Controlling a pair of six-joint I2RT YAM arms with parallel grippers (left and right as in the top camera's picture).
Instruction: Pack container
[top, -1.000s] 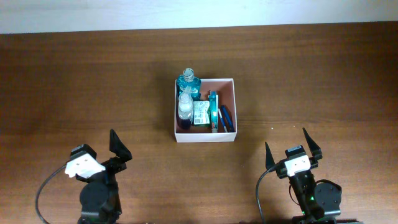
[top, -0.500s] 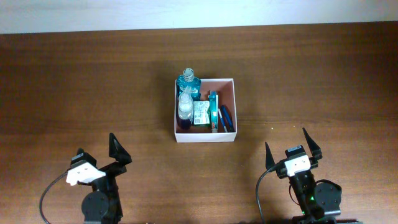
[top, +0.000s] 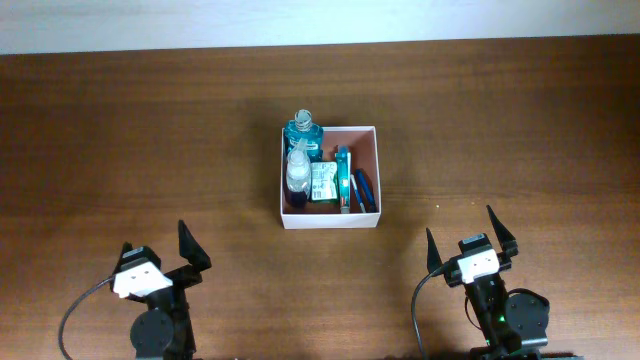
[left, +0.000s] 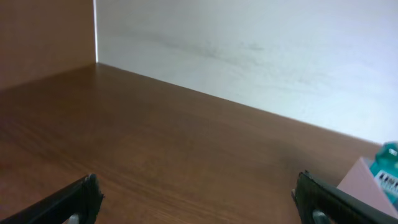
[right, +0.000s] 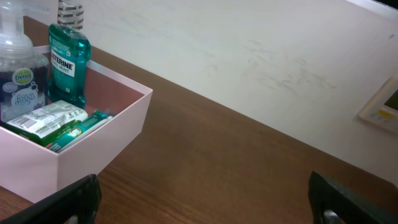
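A white-walled container (top: 330, 220) sits at the middle of the bench, somewhat nearer the far edge. It looks fully packed, so the step in hand is probably parking the arms. To do that well, any motion should steer wide of the box so nothing tips.

The left gripper (top: 154, 238) hovers by the near edge, jaws spread and empty. The right gripper (top: 460, 222) is likewise open and holds nothing.

Counted:
- one container
- one teal mouthwash bottle (top: 303, 131)
- one pump bottle (top: 298, 170)
- one green-and-white packet (top: 322, 183)
- one teal slim item (top: 343, 175)
- one dark blue item (top: 363, 188)
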